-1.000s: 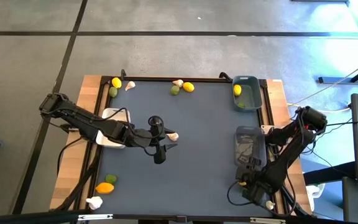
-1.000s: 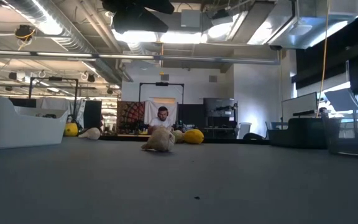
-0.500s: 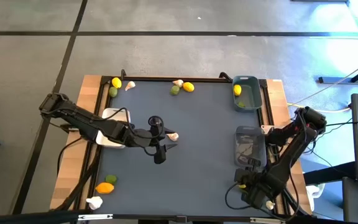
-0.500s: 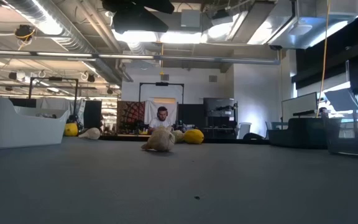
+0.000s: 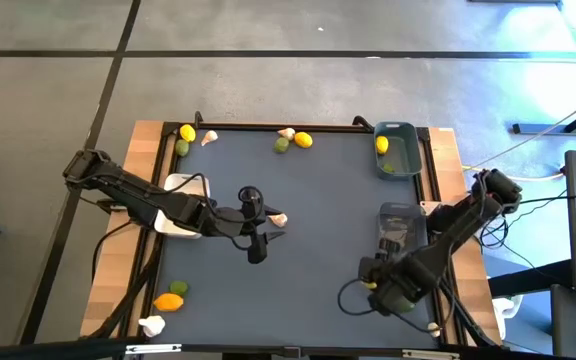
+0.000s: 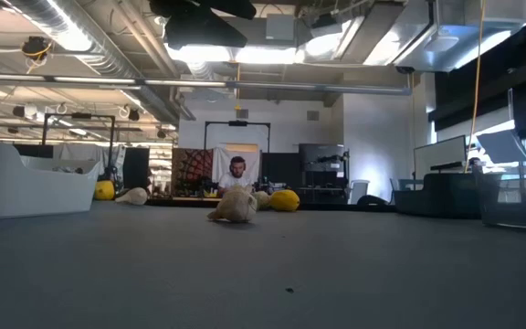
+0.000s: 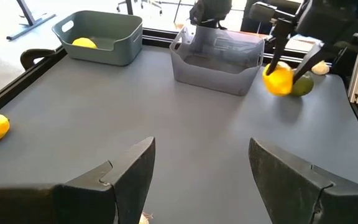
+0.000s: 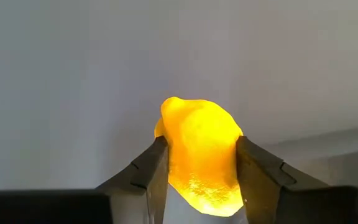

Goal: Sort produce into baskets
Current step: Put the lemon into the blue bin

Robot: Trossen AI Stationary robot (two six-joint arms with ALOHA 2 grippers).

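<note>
My right gripper [image 8: 201, 163] is shut on a yellow lemon [image 8: 201, 155] above the near right part of the table; the left wrist view shows this lemon [image 7: 278, 79] in front of a lime [image 7: 303, 87]. My left gripper [image 7: 197, 168] stands open at mid-table, left of centre, close behind a garlic bulb [image 5: 278, 218] that lies on the mat. The blue-grey basket [image 5: 396, 150] at the far right holds a lemon and a lime. A dark grey basket [image 5: 403, 235] stands nearer, by the right edge. The white basket [image 5: 181, 186] lies partly under my left arm. My right gripper pinches the lemon between its two fingers, one on each side [image 8: 173, 155], near their free ends. The fingers [image 7: 277, 46] come from above, pointing down. The lemon hangs between them, lifted clear of the table.
Loose produce lies along the far edge: a lemon [image 5: 187, 132], a lime [image 5: 181, 148], garlic [image 5: 209, 138], then garlic [image 5: 286, 132], a lime [image 5: 281, 145] and a lemon [image 5: 304, 140]. At the near left lie a lemon [image 5: 170, 301], a lime [image 5: 177, 288] and garlic [image 5: 152, 324]. A person [image 6: 237, 172] shows beyond the table.
My right gripper has carried the lemon away from the table's near right corner toward the left, rising as it went; its arm has swung out over the mat.
</note>
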